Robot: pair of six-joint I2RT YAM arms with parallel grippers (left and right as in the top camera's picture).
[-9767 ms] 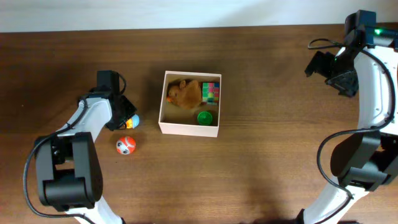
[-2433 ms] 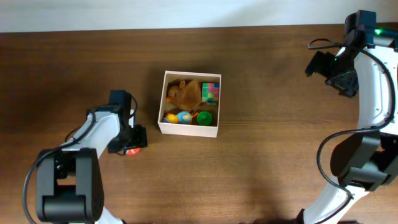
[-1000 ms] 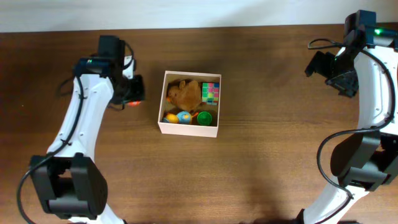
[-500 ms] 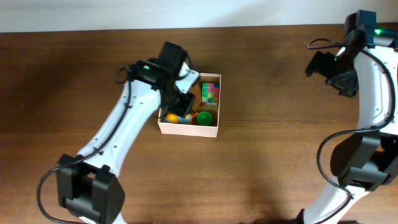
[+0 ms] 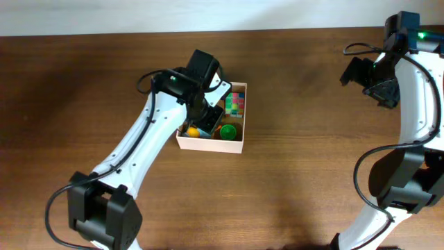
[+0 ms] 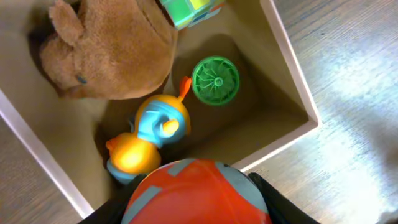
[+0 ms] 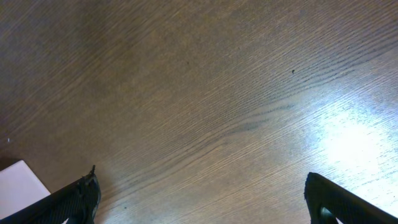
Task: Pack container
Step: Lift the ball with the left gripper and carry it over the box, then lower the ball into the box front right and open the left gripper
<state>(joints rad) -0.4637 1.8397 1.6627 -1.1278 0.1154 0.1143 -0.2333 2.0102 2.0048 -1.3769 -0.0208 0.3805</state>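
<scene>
The container [image 5: 209, 144] is a square cream-walled box with a tan floor, standing mid-table. My left gripper [image 5: 207, 115] hangs over its left half, opening around an orange ball with grey-blue patches [image 6: 196, 194]. That ball fills the bottom of the left wrist view between the dark fingers [image 6: 277, 200]. Below it the container's wall [image 6: 292, 68] encloses a brown plush [image 6: 112, 50], a yellow and blue duck toy [image 6: 149, 134], a green disc [image 6: 215, 80] and a colourful cube [image 6: 189, 9]. My right gripper [image 7: 202, 199] is open over bare wood at the far right [image 5: 368, 78].
The overhead view shows the green disc [image 5: 228, 131], the cube [image 5: 236, 102] and the duck toy [image 5: 192, 130] beside the left arm. A white corner [image 7: 22, 180] shows at the lower left of the right wrist view. Brown wooden table surrounds the box.
My left arm carried the orange ball from the table left of the container to above its inside. Over the last half second it shifted slightly right. The right arm stayed still.
</scene>
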